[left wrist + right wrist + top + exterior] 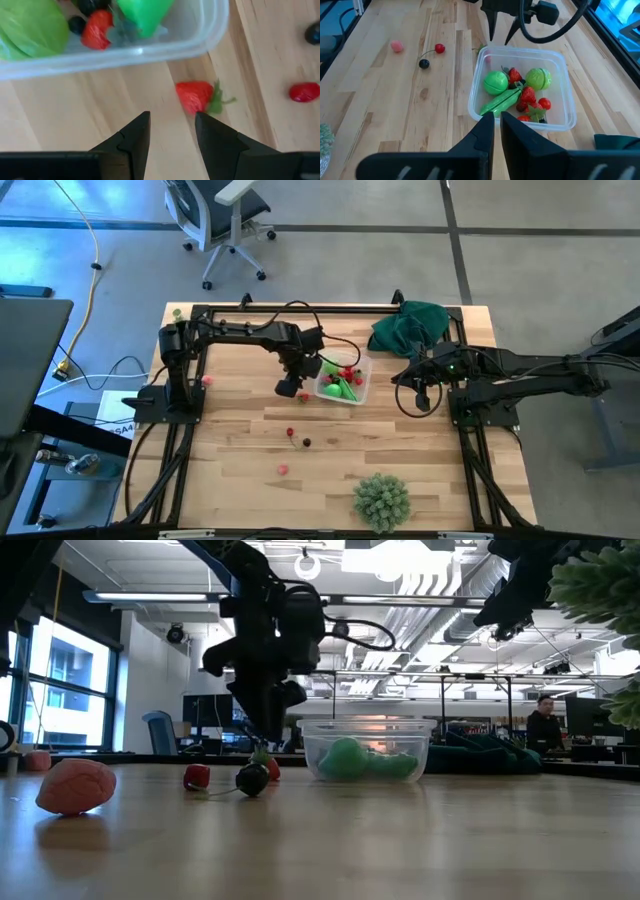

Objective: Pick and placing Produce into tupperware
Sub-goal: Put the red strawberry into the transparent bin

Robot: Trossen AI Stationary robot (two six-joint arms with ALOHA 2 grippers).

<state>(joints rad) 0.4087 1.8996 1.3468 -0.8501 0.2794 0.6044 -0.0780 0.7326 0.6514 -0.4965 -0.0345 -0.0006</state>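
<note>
A dark green cloth [410, 326], a potted plant [381, 500], an office chair [218, 212].

A grey floor [520, 270] is being occupied by an office chair [225, 220]; the ceiling [420, 580] is being lit by strip lights.

- High view: straight down over my whole table [250, 430].
- Low view: level at tabletop, facing the room.
- My wrist views: close, sharing the tupperware [150, 47].
</note>
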